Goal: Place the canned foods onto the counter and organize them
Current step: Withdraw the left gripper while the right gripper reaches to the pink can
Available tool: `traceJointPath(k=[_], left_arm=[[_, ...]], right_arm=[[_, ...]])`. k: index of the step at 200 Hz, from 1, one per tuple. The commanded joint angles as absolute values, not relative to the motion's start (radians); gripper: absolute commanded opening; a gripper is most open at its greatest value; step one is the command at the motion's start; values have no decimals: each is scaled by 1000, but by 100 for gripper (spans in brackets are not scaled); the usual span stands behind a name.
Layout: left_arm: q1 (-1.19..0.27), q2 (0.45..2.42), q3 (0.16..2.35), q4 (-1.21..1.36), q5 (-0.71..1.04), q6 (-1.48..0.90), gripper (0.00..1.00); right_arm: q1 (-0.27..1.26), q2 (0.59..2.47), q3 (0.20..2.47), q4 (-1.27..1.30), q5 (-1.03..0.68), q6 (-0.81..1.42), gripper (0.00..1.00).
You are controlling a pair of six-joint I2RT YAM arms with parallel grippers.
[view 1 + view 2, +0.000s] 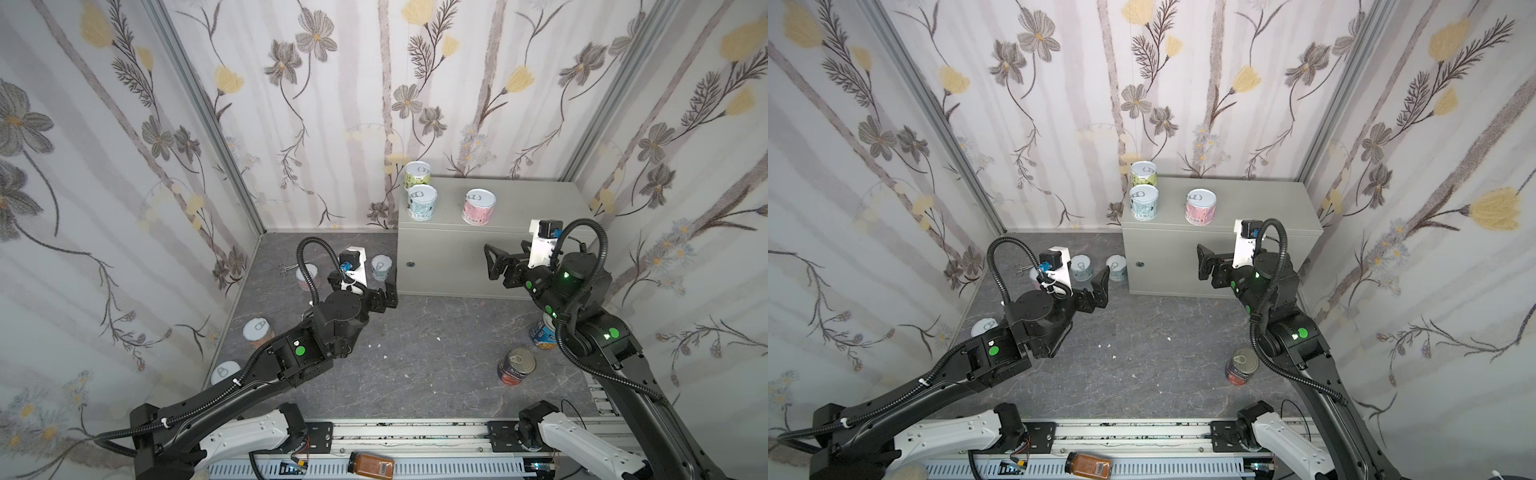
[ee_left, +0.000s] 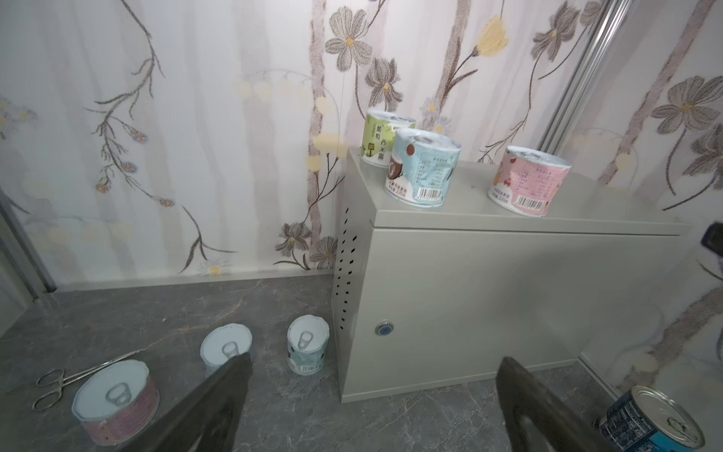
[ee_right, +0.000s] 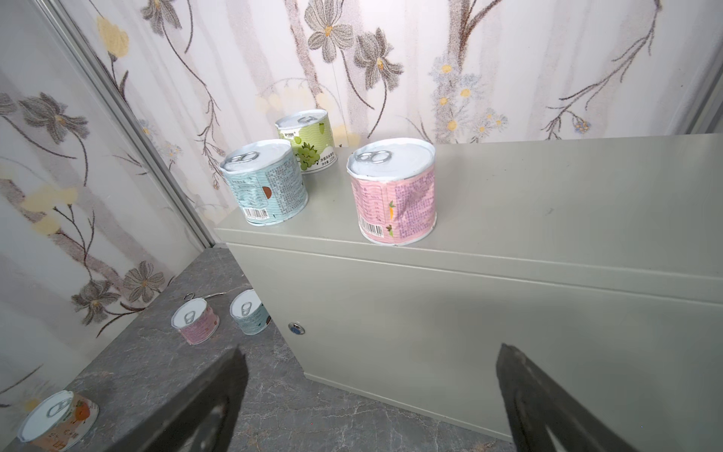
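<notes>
Green tin (image 1: 417, 176), pale-blue tin (image 1: 422, 202) and pink tin (image 1: 478, 206) stand on top of the grey cabinet. The left hand (image 2: 373, 363) and right hand (image 1: 491, 262) both hang with fingers apart, seemingly empty.

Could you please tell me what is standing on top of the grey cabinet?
Three short cans stand upright on the counter: a green-labelled can at the back, a blue-labelled can before it, a pink-labelled can apart. The right arm covers some front edge.

The whole scene is overlooked from high in both top views; the counter (image 3: 508, 313) is faced from nearby in both wrist views.
</notes>
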State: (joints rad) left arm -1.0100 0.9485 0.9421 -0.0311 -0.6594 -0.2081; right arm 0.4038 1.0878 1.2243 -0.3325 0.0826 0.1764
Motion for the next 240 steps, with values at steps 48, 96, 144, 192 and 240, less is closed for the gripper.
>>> traceJointPath(k=[48, 96, 144, 192, 240], left_arm=[[-970, 893, 670, -17, -641, -476, 100], [-969, 906, 548, 37, -642, -525, 100], [-926, 871, 436, 130, -602, -532, 100], [-894, 903, 366, 237, -545, -535, 100], [-874, 962, 362, 286, -518, -518, 100]], right_arm=[[367, 1260, 1371, -291, 14, 125, 100], [355, 1373, 1455, -283, -1, 104, 98], [340, 1474, 1528, -297, 10, 92, 95], [330, 1540, 1576, -303, 7, 84, 89], [323, 1639, 1634, -312, 13, 73, 83]])
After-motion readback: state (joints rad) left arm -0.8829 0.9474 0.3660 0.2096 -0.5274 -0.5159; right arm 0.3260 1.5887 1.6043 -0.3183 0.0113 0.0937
